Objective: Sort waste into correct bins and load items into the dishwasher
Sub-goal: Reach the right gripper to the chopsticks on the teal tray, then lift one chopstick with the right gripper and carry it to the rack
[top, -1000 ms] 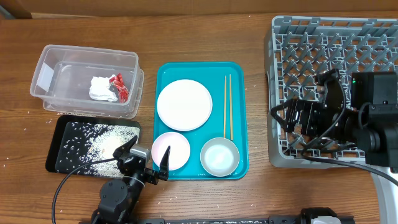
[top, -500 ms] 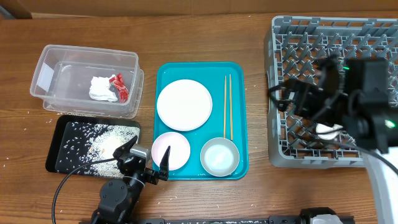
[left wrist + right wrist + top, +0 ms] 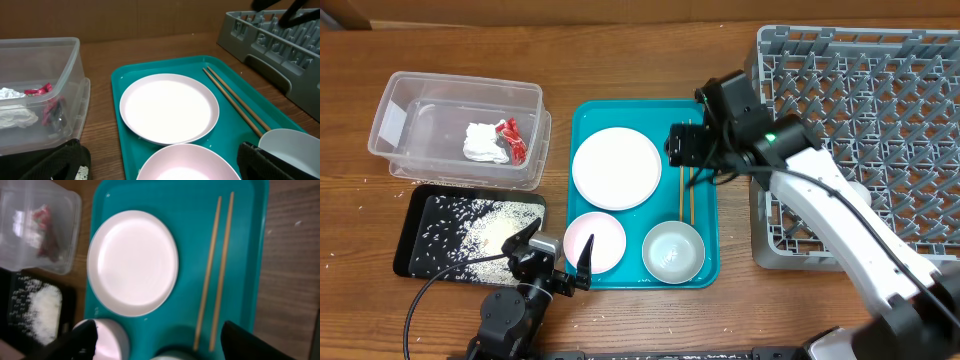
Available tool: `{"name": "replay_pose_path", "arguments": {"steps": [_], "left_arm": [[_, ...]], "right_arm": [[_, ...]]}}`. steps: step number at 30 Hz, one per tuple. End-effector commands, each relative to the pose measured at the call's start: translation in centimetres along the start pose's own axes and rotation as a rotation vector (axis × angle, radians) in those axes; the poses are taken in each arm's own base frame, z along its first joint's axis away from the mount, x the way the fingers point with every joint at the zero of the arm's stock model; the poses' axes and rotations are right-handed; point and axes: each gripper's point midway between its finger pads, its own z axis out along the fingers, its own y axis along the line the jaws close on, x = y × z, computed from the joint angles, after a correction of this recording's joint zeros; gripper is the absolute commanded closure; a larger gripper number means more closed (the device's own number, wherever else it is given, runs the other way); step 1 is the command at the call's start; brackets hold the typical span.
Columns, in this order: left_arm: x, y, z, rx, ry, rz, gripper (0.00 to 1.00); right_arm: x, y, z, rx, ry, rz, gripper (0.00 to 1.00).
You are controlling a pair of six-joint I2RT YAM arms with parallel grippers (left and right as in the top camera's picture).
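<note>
Toward the upper left of the overhead view sits the clear tub, holding the white tissue wad and the red wrapper, which touch each other. Just below it lies the black tray, covered with a scatter of rice grains; a few more grains lie on the wooden table beside it. At the lower edge, just right of the black tray, the left gripper has its jaws spread wide with nothing between them. It points at the pinkish bowl.

In the centre, the teal tray bears the white plate in its upper half. The pinkish bowl is at its lower left and the white bowl at its lower right. The chopsticks lie parallel along its right side. The right gripper hovers above the upper part of the chopsticks, jaws apart and gripping nothing. At the far right stands the grey dish rack, and the right arm reaches out across its left edge.
</note>
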Motion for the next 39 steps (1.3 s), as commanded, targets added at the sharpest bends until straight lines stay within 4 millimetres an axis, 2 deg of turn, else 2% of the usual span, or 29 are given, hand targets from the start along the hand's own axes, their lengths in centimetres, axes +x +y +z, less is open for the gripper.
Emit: {"name": "replay_pose_path", "arguments": {"steps": [1,5,8,12,15,21,23,29,33,35,37,39], "left_arm": [[-0.1,0.1,0.0,-0.002,-0.011,0.011,0.0],[-0.1,0.1,0.0,-0.002,-0.011,0.011,0.0],[-0.1,0.1,0.0,-0.002,-0.011,0.011,0.0],[-0.1,0.1,0.0,-0.002,-0.011,0.011,0.0],[-0.1,0.1,0.0,-0.002,-0.011,0.011,0.0],[-0.1,0.1,0.0,-0.002,-0.011,0.011,0.0],[0.0,0.1,0.0,-0.002,-0.01,0.011,0.0],[-0.1,0.1,0.0,-0.002,-0.011,0.011,0.0],[-0.1,0.1,0.0,-0.002,-0.011,0.011,0.0],[-0.1,0.1,0.0,-0.002,-0.011,0.011,0.0],[0.0,0.1,0.0,-0.002,-0.01,0.011,0.0],[-0.1,0.1,0.0,-0.002,-0.011,0.011,0.0]], "right_arm": [[-0.7,-1.7,3.1,0.076,0.003,0.058,0.32],[0.4,-3.3,7.0,0.133,0.072,0.062,0.48],[1.1,-4.5,9.3,0.173,0.107,0.075,0.5],[2.1,-5.2,11.2,0.19,0.149,0.092,0.54],[3.1,-5.1,12.5,0.164,0.199,0.095,0.62],[5.3,-5.7,15.0,0.178,0.277,0.092,0.65],[5.9,-6.2,15.5,0.192,0.3,0.097,0.71],[5.8,-6.1,15.1,0.197,0.309,0.099,0.94],[5.0,-5.4,13.7,0.198,0.309,0.093,0.96],[3.9,-4.6,12.4,0.179,0.281,0.067,0.96],[1.9,-3.3,10.0,0.155,0.212,0.047,0.96],[0.1,-2.9,7.7,0.153,0.138,0.041,0.96]]}}
